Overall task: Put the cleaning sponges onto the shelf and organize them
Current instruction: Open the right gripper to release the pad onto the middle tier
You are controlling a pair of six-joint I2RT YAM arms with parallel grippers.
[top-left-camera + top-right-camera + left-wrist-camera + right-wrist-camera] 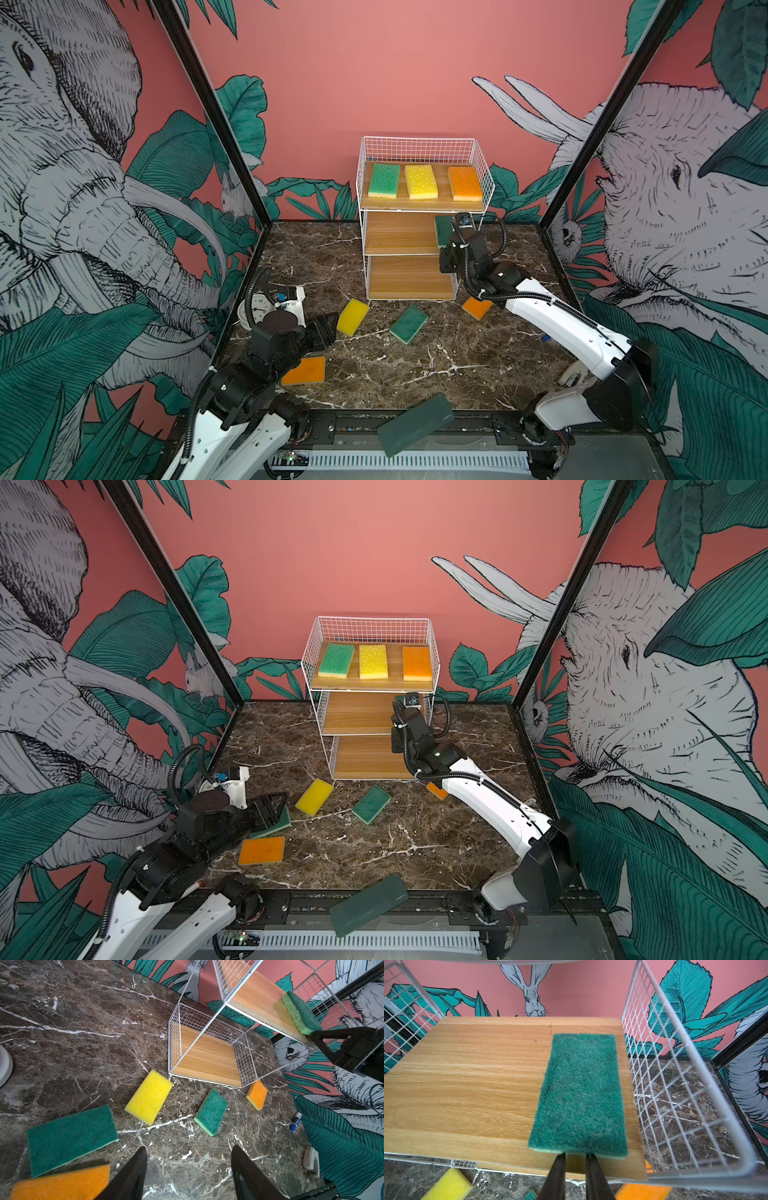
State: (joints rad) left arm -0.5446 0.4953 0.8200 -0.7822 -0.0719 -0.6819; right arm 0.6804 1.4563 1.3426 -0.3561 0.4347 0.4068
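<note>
The shelf (pixel 399 239) stands at the back. Its top board carries a green sponge (pixel 384 180), a yellow sponge (pixel 421 181) and an orange sponge (pixel 465 183). A dark green-faced sponge (pixel 581 1095) lies flat at the right end of the middle board (pixel 477 1084). My right gripper (pixel 576 1154) has its tips against that sponge's near edge, jaws a narrow gap apart with nothing between them. On the table lie a yellow sponge (pixel 352 316), a green one (pixel 408 324), two orange ones (pixel 477 307) (pixel 304 370) and another green one (pixel 70 1138). My left gripper (pixel 187 1149) hovers open and empty beside that last sponge.
A large dark green translucent slab (pixel 415 424) lies across the table's front edge. A small clock (pixel 259 309) sits at the left wall behind the left arm. A blue marker (pixel 296 1121) and a small white device (pixel 311 1161) lie near the right wall.
</note>
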